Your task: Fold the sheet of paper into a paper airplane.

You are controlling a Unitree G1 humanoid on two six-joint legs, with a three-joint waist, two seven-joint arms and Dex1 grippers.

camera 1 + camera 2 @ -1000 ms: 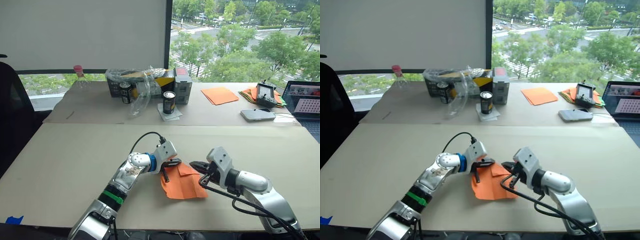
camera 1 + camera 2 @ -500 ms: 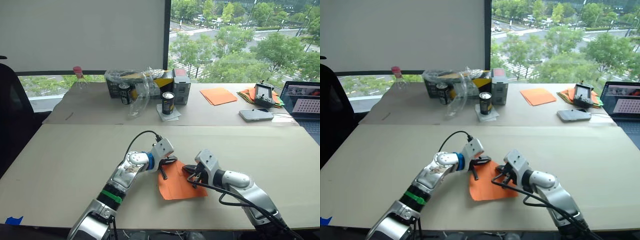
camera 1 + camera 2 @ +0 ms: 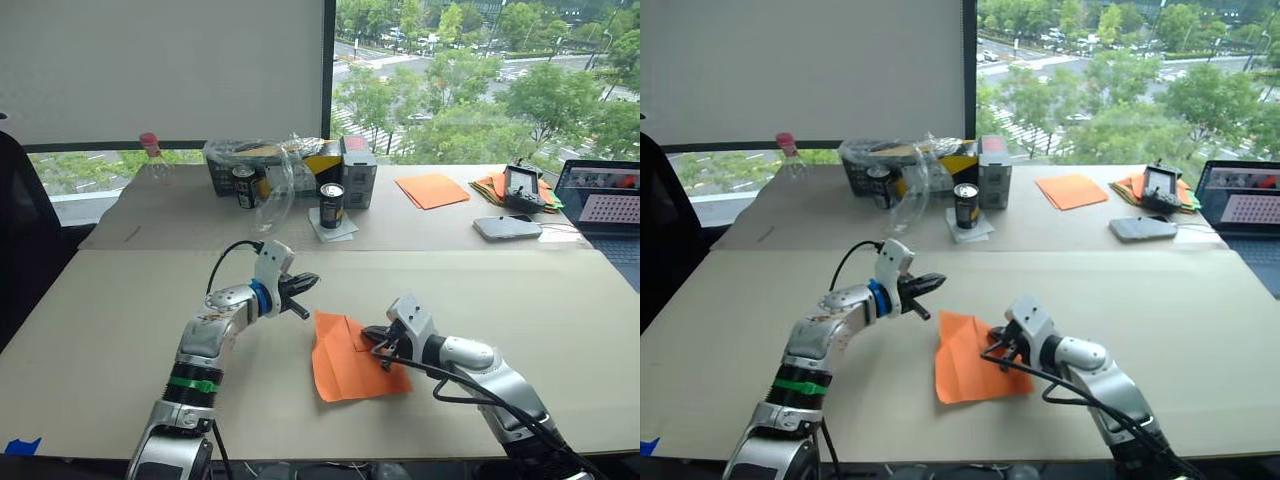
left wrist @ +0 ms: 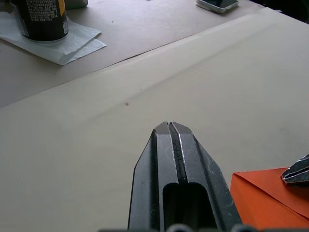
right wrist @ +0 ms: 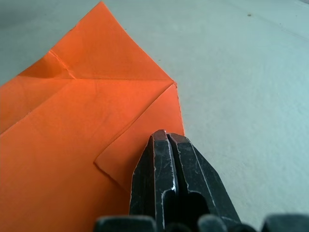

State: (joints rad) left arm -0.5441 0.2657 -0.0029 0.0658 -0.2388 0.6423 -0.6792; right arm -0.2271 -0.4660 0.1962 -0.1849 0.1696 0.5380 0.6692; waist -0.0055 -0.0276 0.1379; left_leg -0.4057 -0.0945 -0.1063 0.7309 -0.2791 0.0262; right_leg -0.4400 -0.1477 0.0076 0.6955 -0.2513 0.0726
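The left gripper (image 3: 304, 281) hangs above the bare surface (image 3: 120, 330), off the paper's left corner and apart from it. Its 2 black fingers are pressed flat together with nothing between them, probably held clear so the other arm can work the fold alone.

Just to its right lies the sheet of paper (image 3: 345, 360), flat on the near part of the surface between the 2 arms. It is thin, bright orange and matte, and no longer a plain rectangle: 1 corner has been turned inward as a triangular flap, and sharp crease lines run to a pointed far corner. The flap edge lifts slightly, so the paper looks springy and not yet fully creased.

The right gripper (image 3: 377, 334) rests its tip on that flap, with both fingers closed against each other rather than pinching the sheet. That pose suggests pressing, to hold or flatten the fold. This looks like an early fold, with the plane's wings yet to be formed.

The surface is pale, smooth board, likely slippery under light paper.
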